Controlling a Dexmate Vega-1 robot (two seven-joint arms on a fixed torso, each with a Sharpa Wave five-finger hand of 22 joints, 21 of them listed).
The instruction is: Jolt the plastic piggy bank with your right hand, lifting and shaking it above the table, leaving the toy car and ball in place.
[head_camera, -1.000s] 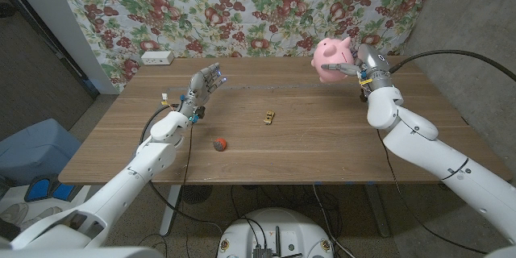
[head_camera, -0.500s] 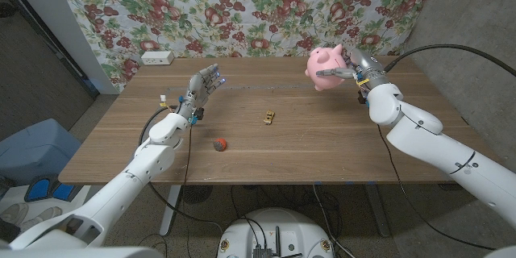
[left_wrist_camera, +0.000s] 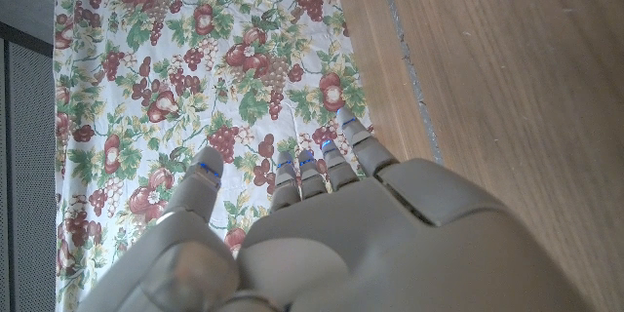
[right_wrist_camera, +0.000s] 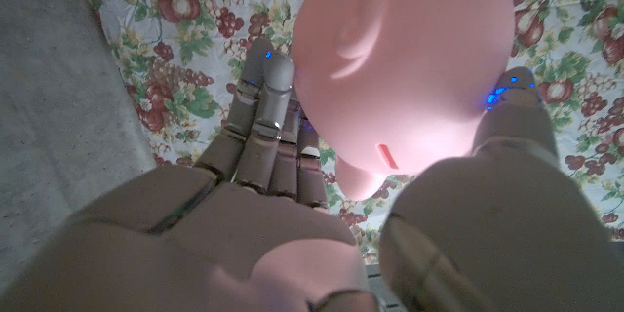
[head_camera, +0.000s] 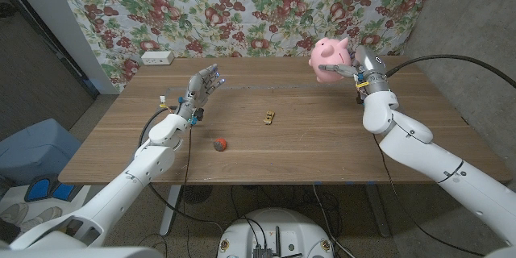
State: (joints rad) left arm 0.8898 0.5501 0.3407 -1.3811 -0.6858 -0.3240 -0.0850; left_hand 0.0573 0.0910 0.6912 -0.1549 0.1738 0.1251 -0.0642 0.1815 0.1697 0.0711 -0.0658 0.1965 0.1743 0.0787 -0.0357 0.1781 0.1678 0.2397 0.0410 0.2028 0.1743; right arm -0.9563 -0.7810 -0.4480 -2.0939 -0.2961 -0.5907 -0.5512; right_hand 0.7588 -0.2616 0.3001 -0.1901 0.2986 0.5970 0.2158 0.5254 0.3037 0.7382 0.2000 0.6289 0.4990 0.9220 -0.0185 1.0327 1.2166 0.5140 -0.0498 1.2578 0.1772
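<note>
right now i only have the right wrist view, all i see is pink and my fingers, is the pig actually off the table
Observer: Yes. In the head view the piggy bank is held up in the right hand, above the far right part of the table.
Operator: are the car and ball anywhere under it
Observer: No. The toy car sits near the table's middle, well to the left of the pig.
Operator: and the ball
Observer: The ball lies nearer the front edge, left of the car and apart from it.
Operator: left hand in the way
Observer: No. The left hand is raised over the far left part of the table, fingers apart, holding nothing.
</note>
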